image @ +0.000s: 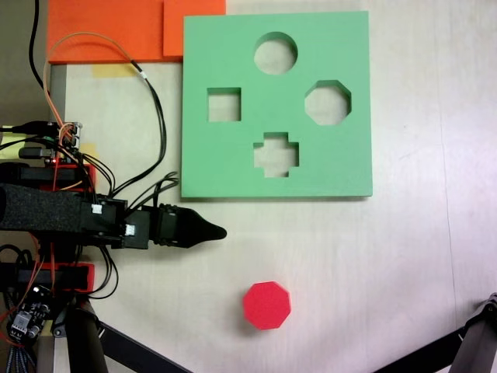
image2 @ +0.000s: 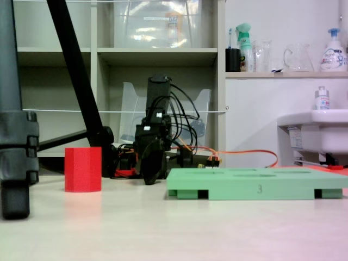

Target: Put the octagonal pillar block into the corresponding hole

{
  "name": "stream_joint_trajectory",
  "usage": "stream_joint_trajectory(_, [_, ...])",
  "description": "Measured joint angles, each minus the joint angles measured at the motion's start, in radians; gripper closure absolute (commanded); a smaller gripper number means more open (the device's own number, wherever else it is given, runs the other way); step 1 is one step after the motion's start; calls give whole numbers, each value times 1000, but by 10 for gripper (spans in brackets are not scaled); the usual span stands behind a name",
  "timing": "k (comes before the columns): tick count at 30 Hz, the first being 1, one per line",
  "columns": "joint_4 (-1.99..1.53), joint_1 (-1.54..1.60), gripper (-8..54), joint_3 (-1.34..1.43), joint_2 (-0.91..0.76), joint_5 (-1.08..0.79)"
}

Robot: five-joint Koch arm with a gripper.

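Observation:
The octagonal pillar block (image: 266,305) is bright red and stands upright on the pale table, by itself; the low fixed view has the block (image2: 82,168) at the left. The green foam board (image: 233,155) lies flat farther back, and its eight-sided hole (image: 327,102) sits on the right side beside round, square and cross cut-outs. The board (image2: 255,187) appears edge-on in the low view. My black gripper (image: 211,231) points right, just below the board's lower left corner and up-left of the block. It is slightly open, with nothing in it.
Orange foam sheets (image: 116,27) lie at the top left. Cables (image: 147,93) loop from the arm's base. Black tripod legs (image: 116,342) cross the lower corners, and one foot (image2: 16,157) stands beside the block. A white sink (image2: 315,130) is at the right.

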State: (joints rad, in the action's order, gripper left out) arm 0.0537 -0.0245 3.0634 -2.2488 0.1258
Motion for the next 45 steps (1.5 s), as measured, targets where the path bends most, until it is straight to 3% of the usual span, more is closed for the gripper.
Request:
stream_joint_trajectory(22, [0, 0, 114, 0, 0, 6])
stream_joint_trajectory(31, [5, 0, 118, 0, 0, 202])
stream_joint_trajectory(38, [-18, -54, 127, -54, -2, 807])
stream_joint_trajectory(45, [-653, -129, 152, -575, 0, 1273])
